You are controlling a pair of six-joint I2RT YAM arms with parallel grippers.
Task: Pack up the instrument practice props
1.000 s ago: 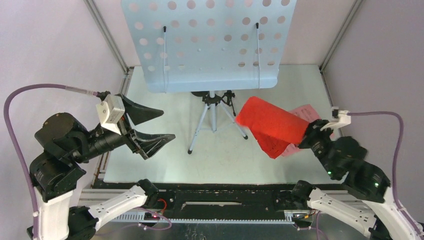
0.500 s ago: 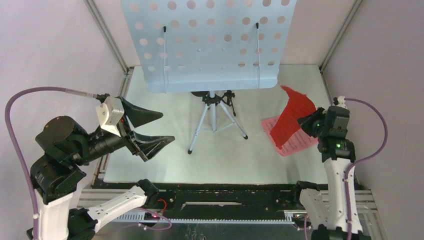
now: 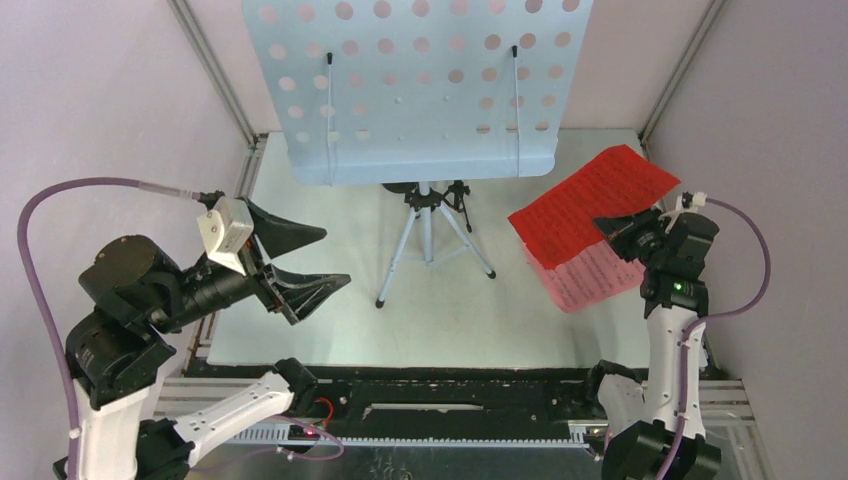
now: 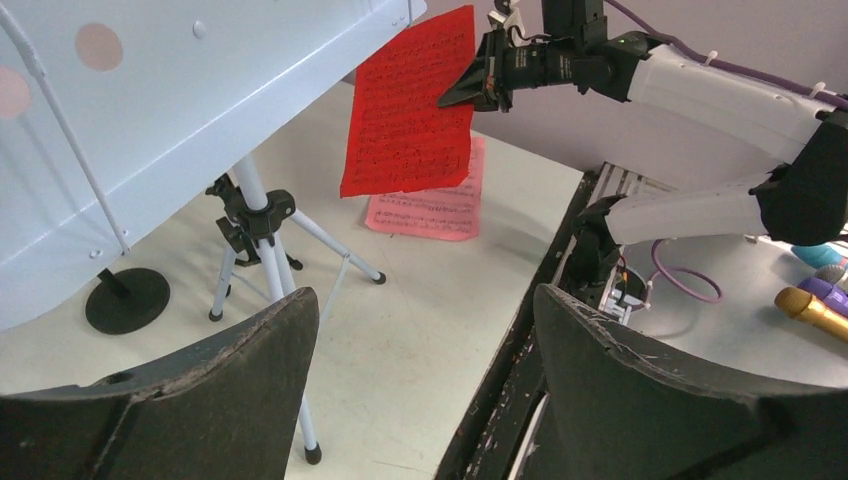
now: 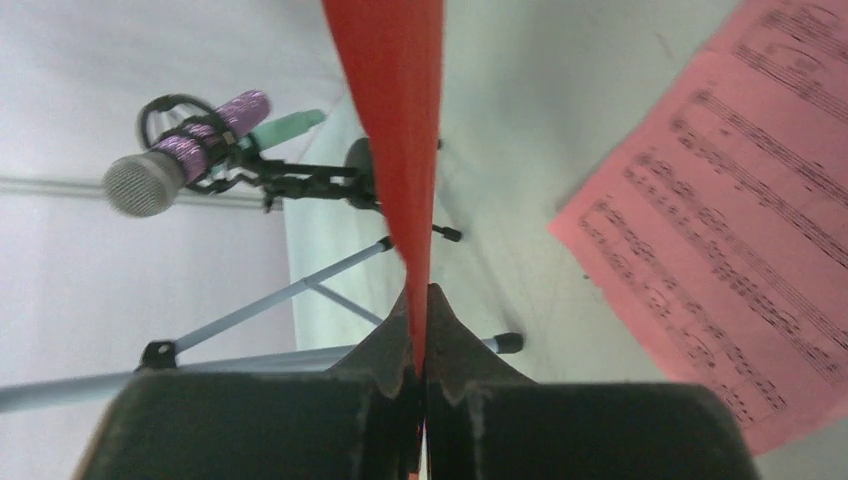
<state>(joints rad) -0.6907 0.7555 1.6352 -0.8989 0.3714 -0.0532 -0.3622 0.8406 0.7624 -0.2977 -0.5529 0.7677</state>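
My right gripper [image 3: 612,228] is shut on the red score sheet [image 3: 590,202] and holds it in the air above the pink score sheet [image 3: 590,275], which lies flat on the table at the right. The red sheet shows edge-on in the right wrist view [image 5: 395,120]. The pale blue perforated music desk [image 3: 420,85] stands on the blue-grey tripod [image 3: 428,235] at the back middle. A glittery purple microphone [image 5: 190,150] and a mint one [image 5: 285,128] sit in black mounts [image 5: 300,180] behind the tripod. My left gripper [image 3: 325,255] is open and empty at the left.
A round black base [image 4: 125,298] sits under the music desk. More microphones [image 4: 815,300] lie off the table to the right in the left wrist view. Pink walls enclose the table on three sides.
My right gripper has swung the red sheet from bent and higher near the table's middle to flat and lower at the right, over the pink sheet. The left arm has barely moved.
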